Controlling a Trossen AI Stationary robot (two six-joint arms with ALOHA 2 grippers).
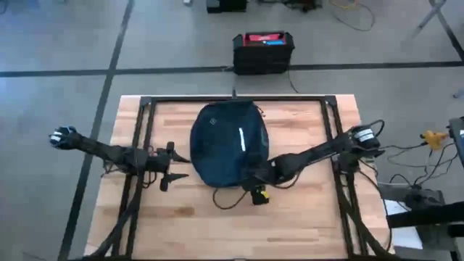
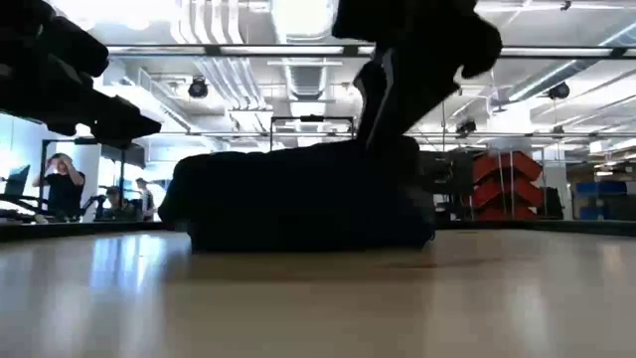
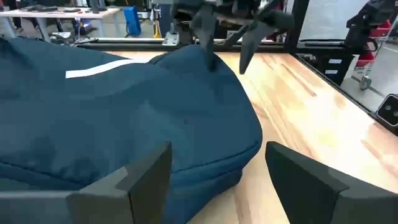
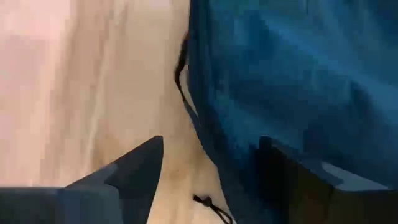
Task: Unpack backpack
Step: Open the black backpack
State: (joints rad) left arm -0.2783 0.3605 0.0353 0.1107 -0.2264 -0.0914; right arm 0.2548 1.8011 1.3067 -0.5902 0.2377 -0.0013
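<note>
Unpacking is judged barely begun: nothing is seen taken out, and the backpack (image 1: 228, 143) is found lying closed at the middle of the worktop (image 1: 304, 217). Backpack: soft dark navy fabric, rounded dome shape, one short white stripe (lining not visible); thin dark cords trail from its near edge. Worktop: pale wood planks, smooth, framed by black rails. Left end effector (image 1: 174, 165): fingers spread wide, nothing held, just beside the backpack's edge. Right end effector (image 4: 211, 180): fingers apart at the near edge, one against the fabric; no grip is seen.
</note>
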